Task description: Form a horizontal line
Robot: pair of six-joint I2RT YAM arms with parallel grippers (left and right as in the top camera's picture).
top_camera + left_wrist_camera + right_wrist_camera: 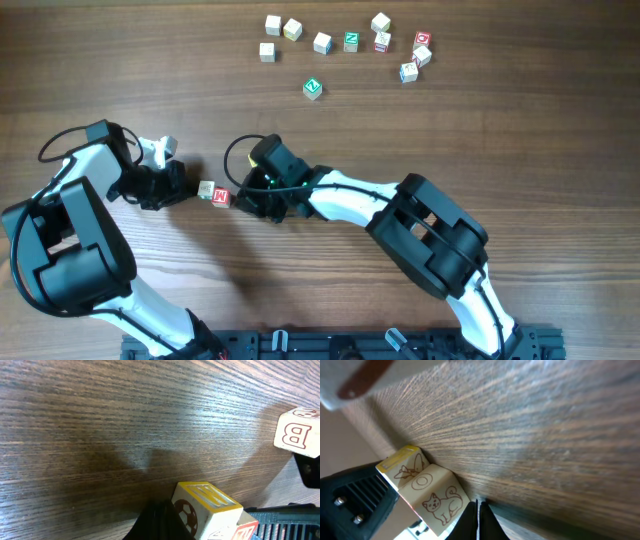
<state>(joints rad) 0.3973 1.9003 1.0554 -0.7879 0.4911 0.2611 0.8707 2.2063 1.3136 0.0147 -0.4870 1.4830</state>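
Two wooden cubes stand touching, side by side, between my grippers. The left cube (207, 189) shows a yellow face and a football picture in the left wrist view (205, 507). The right cube (222, 197) has a red M on top and shows a cat and an O in the right wrist view (432, 495). My left gripper (187, 190) (160, 522) is shut and empty, its tip against the yellow-faced cube. My right gripper (238, 202) (479, 520) is shut and empty, next to the red M cube. A pale cube with a red B (297, 432) stands apart. I cannot tell which cube carries the green mark.
Several loose letter cubes (350, 40) lie scattered along the far edge of the table. A cube with a green face (313, 88) sits alone in front of them. A black rail (340, 345) runs along the near edge.
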